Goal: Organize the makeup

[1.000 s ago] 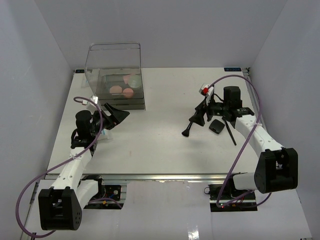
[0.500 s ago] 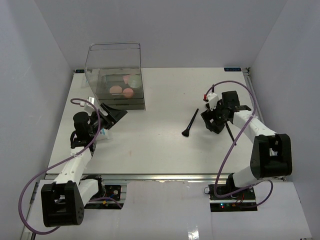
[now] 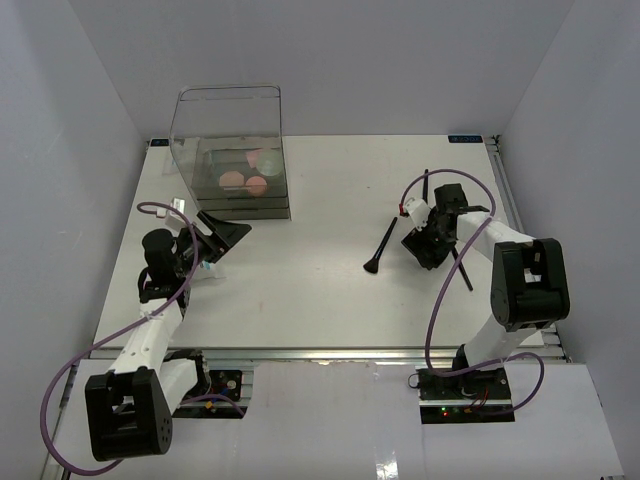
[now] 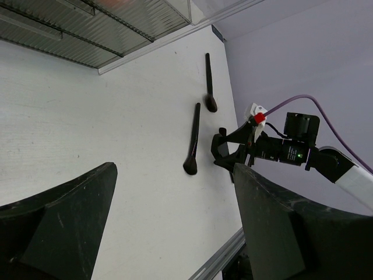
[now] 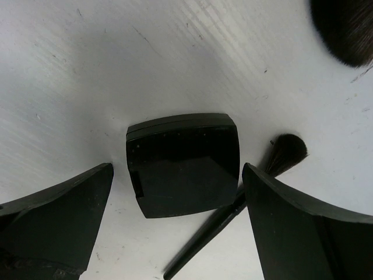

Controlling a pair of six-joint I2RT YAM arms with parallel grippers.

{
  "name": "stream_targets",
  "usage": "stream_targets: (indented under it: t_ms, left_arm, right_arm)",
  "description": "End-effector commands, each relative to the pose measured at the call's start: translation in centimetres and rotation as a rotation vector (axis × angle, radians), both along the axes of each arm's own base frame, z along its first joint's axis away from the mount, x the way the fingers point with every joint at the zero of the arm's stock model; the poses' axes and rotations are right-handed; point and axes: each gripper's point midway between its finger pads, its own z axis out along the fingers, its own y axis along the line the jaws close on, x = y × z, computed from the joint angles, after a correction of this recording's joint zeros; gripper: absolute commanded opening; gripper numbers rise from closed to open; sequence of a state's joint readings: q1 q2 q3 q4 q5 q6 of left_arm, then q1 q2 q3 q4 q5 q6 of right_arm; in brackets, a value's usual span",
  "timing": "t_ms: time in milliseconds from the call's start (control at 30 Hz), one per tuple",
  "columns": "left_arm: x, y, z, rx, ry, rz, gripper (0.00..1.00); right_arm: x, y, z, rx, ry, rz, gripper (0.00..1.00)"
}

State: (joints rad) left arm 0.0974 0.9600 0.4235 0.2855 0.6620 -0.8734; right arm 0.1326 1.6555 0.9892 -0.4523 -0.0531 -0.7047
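Centre of interest: the black square compact (image 5: 183, 163), lid closed, lying flat on the table (image 3: 300, 290) right of centre, seen from straight above in the right wrist view. A slim brush (image 5: 233, 204) lies just beside its lower right corner. In the overhead view the compact is hidden beneath the right gripper (image 3: 430, 245), whose jaws stand wide, one on either side of the compact and clear of it; nothing is held. A second brush (image 3: 381, 246) lies free on the table just left of that gripper, bristles toward the near edge. A second ago this brush already lay where it lies now, with the gripper high above it; the gripper has since swung over the compact, its jaws spreading to full width. Reading: the compact is the likely next pick; the jaws must first descend and close across two opposite sides, and the adjacent brush may get nudged. At the back left, the clear box (image 3: 230, 110) contains pink discs (image 3: 232, 180), so part of the set appears stowed while compact and brushes remain outside. The left gripper (image 3: 218, 240), jaws wide and empty, waits near the box front, having drawn slightly back toward its base
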Motion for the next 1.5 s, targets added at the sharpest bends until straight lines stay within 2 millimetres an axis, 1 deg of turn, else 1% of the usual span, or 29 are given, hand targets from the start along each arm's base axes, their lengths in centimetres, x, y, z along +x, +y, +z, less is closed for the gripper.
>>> stream_targets:
  t_ms: [0,100,200,267,367,467,500,600,667,833,933,1033,1167,1267,1467]
  left_arm:
    - [-0.3,0.1,0.9,-0.004,-0.035,-0.008,0.91]
    - [-0.2,0.3,0.9,-0.018,-0.024,0.006,0.9]
    - [0.1,0.6,0.8,-0.037,-0.003,0.031,0.83]
    - [0.4,0.9,0.7,-0.077,0.029,0.063,0.74]
    - [1.4,1.7,0.3,-0.133,0.081,0.134,0.65]
    - [2.6,2.0,0.4,-0.191,0.108,0.165,0.56]
    - [3.1,2.2,0.7,-0.204,0.102,0.175,0.53]
    - [4.7,2.8,0.9,-0.243,0.112,0.219,0.45]
    - [5.7,3.2,1.1,-0.264,0.11,0.243,0.43]
    - [8.3,3.8,1.8,-0.319,0.08,0.263,0.41]
    - [9.8,3.8,2.1,-0.336,0.06,0.251,0.42]
    - [11.2,3.8,1.8,-0.342,0.055,0.239,0.42]
    - [12.4,3.7,1.5,-0.337,0.054,0.221,0.41]
    - [13.1,3.8,1.3,-0.332,0.055,0.221,0.41]
    - [13.9,3.9,1.4,-0.332,0.042,0.213,0.4]
  right_arm:
    - [1.6,0.2,0.6,-0.003,-0.025,0.056,0.98]
    - [1.7,0.3,0.2,0.003,-0.014,0.064,0.97]
    - [1.4,0.6,-0.1,0.018,-0.003,0.068,0.89]
    - [1.0,1.0,-0.2,0.043,0.004,0.075,0.79]
    - [0.5,1.6,-0.3,0.081,0.017,0.07,0.5]
    - [-0.1,2.5,0.2,0.133,0.015,0.074,0.36]
    - [-0.2,3.0,0.6,0.16,0.009,0.078,0.34]
    - [-0.7,4.0,2.2,0.225,-0.021,0.088,0.31]
    - [-1.0,5.0,3.9,0.28,-0.054,0.106,0.3]
    - [-1.6,6.5,6.9,0.374,-0.108,0.137,0.29]
    - [-1.7,7.1,7.9,0.409,-0.125,0.149,0.29]
    - [-1.8,7.4,8.5,0.428,-0.132,0.156,0.29]
    - [-1.9,7.6,9.1,0.441,-0.141,0.162,0.29]
    - [-1.9,7.7,9.3,0.449,-0.142,0.163,0.29]
    - [-1.8,7.7,9.3,0.447,-0.141,0.161,0.29]
